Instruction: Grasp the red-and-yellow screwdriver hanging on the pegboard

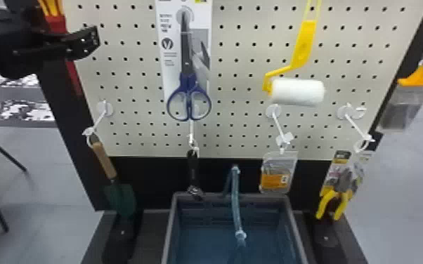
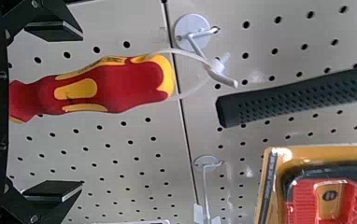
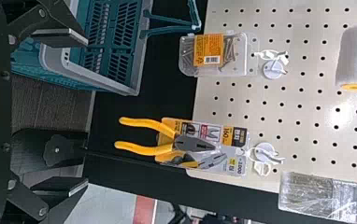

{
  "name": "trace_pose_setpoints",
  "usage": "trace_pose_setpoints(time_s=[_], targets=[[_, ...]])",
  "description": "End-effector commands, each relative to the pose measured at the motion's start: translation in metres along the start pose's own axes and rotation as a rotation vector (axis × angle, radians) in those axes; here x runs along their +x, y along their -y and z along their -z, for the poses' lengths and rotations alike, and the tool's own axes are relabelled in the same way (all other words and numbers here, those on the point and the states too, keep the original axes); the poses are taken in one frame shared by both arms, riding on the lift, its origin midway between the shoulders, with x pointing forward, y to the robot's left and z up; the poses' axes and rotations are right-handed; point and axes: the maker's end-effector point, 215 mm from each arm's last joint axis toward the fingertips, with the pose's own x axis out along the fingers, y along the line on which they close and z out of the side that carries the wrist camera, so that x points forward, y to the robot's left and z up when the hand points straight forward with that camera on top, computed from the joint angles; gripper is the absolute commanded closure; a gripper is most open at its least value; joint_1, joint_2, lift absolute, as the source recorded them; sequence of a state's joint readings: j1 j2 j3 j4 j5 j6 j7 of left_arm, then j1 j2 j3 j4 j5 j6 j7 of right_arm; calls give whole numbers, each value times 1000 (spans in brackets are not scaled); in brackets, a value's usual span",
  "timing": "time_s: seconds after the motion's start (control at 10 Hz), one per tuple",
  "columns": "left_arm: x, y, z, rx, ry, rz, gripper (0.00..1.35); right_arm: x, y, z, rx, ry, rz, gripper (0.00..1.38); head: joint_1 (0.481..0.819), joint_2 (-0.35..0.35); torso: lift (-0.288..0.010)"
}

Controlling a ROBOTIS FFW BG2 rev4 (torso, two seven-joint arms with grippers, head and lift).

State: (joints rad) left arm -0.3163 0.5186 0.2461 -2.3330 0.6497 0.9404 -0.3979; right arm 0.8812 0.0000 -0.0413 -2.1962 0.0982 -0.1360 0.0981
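Plainly, the black left claw (image 1: pixel 89 40) and right claw (image 3: pixel 83 113) gape wide, the left framing the red-and-yellow screwdriver (image 2: pixel 113 86); a clear plastic box (image 3: pixel 240 52) bears an orange label (image 3: pixel 208 50).

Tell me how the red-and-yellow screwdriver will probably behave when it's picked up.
The screwdriver should stay stiff, since its handle looks solidly moulded. Nudged, it may swing or twist, as it hangs by a thin loop from a hook. The handle's swells and narrower neck could help it resist slipping.

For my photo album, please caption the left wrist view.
A red-and-yellow screwdriver hangs on a pegboard, framed by the open left end effector.
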Motion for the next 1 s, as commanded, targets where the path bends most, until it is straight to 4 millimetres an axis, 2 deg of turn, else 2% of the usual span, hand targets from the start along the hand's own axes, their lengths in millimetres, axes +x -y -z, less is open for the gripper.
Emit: trace_pose_setpoints(time_s=[0.0,0.2,0.4,0.5,0.7,0.9], targets=[[3,-3,-3,0,-8,12,173,1,0,0,1,1,1,234,549,0,-100],[6,-4,-20,22,-6,31,173,-1,0,0,2,-1,1,234,549,0,-100],[12,-2,-25,5,-20,72,180,-1,0,0,2,-1,1,234,549,0,-100],[13,0,-27,8,-21,81,254,-1,0,-1,4,-1,1,234,549,0,-100],[13,-2,-26,9,-33,75,633,-2,0,0,5,-3,1,234,549,0,-100],[13,-3,-24,16,-43,69,840,-2,0,1,7,-5,1,234,549,0,-100]])
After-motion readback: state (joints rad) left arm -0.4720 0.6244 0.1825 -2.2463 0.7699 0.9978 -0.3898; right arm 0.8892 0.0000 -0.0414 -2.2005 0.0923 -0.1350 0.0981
